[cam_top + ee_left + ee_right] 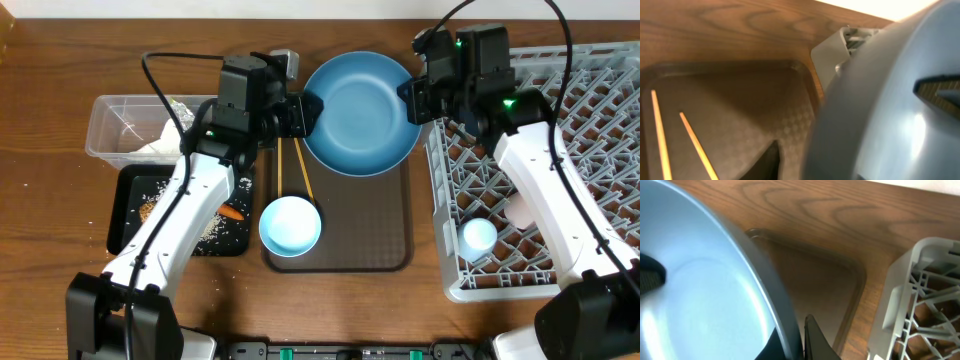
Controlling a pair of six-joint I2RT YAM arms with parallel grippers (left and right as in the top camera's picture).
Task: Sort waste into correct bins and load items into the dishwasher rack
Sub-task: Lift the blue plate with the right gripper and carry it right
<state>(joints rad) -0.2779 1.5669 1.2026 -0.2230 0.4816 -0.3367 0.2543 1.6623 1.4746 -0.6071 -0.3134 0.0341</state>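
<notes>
**Both arms hold the blue plate over the far end of the serving tray**

At the far left stands the clear tub (100, 130), with the crumpled white napkin (160, 140) lying inside it. Just in front of it sits the black tray (116, 215), which holds scattered rice grains (160, 190) and some brownish bits too small to make out. The small orange carrot (232, 212) lies at its right edge, close beside the left arm.

The left gripper (305, 113) reaches to the right and is clamped on the left rim of the blue plate (360, 115). In the right wrist view one of its dark fingers (650, 275) lies on the plate's upper face. In its own view a second finger (765, 160) shows low under the rim.

The brown serving tray (370, 230) fills the middle of the table. On its left part the chopsticks (297, 170) lie side by side, pointing away from the robot. The bowl (290, 225) sits at their near ends, upright, with its pale inside showing. The plate hangs over the tray's far end, and in both wrist views it appears raised clear of the tray floor.

The right gripper (413, 100) is closed on the plate's right rim, opposite the left one.

The grey dishwasher rack (600, 120) stands just to the right of the tray. The light-blue cup (478, 237) sits in its near left corner. Beside that a pale pink cup (520, 212) is half hidden by the right arm.
</notes>
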